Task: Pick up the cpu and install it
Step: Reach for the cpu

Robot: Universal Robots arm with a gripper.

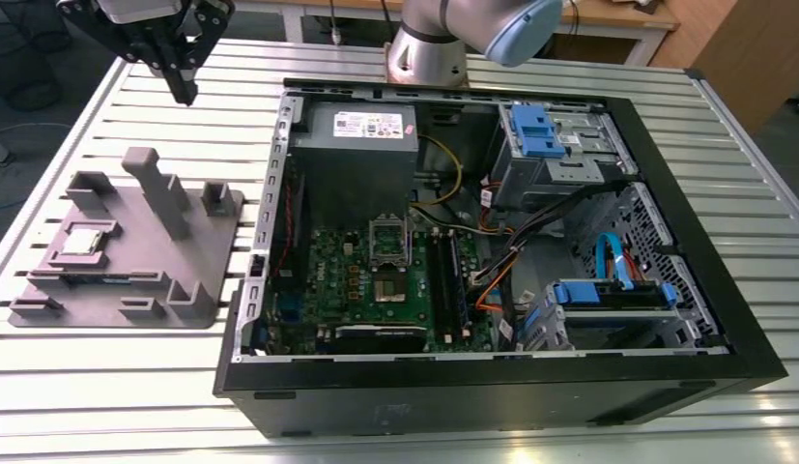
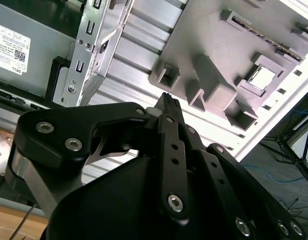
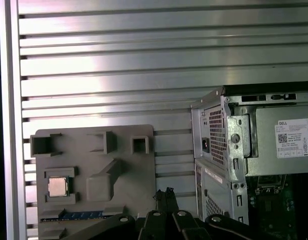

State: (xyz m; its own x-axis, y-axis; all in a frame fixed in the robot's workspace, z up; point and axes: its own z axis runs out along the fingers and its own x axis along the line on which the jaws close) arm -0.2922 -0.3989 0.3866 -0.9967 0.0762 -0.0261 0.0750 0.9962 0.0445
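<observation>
Hovering over the slatted desk [image 1: 90,387], the tool [image 1: 185,95] sat up near the far corner at the exterior view's left, above and beyond the grey holder [image 1: 206,242]. It was closed, fingers [image 2: 172,131] pinched together with nothing between them, and touching nothing. The cpu [image 1: 87,240] was lying flat in its square pocket on the holder, shiny side up, well apart from the tool. Both wrist views caught it too, cpu [image 2: 262,77] [image 3: 58,186] in the pocket beyond the tool tip [image 2: 170,100] [image 3: 164,192]. The open case [image 1: 708,290] stood just beside the holder on the exterior view's right, with the green motherboard [image 1: 360,280] inside.
</observation>
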